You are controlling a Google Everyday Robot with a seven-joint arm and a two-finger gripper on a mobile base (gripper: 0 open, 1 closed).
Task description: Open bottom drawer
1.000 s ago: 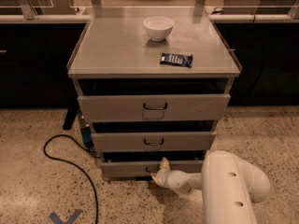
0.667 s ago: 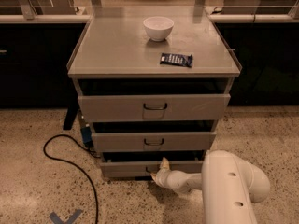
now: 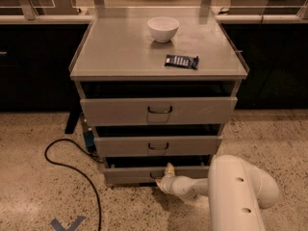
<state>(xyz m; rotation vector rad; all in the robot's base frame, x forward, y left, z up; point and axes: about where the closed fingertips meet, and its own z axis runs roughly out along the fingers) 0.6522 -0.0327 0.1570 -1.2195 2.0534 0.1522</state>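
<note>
Speckled floor (image 3: 38, 196), one grey cabinet (image 3: 120, 52), three drawers, each standing partly out.
On the tabletop sit one white bowl (image 3: 163, 29), near the middle of the rear edge, and one dark packet (image 3: 181, 61), toward the front-right corner. Below the front edge, the bottom drawer (image 3: 130, 174) is the lowest, with the shortest grey front and a dark gap above it. One gripper (image 3: 163, 177) sits at the centre of that front; whether it is spread or clamped cannot be told. One black cable (image 3: 72, 165) loops below the front-left corner.

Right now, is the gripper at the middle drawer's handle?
No, the gripper is down at the front panel of the bottom drawer, near its centre, below the middle drawer.
</note>
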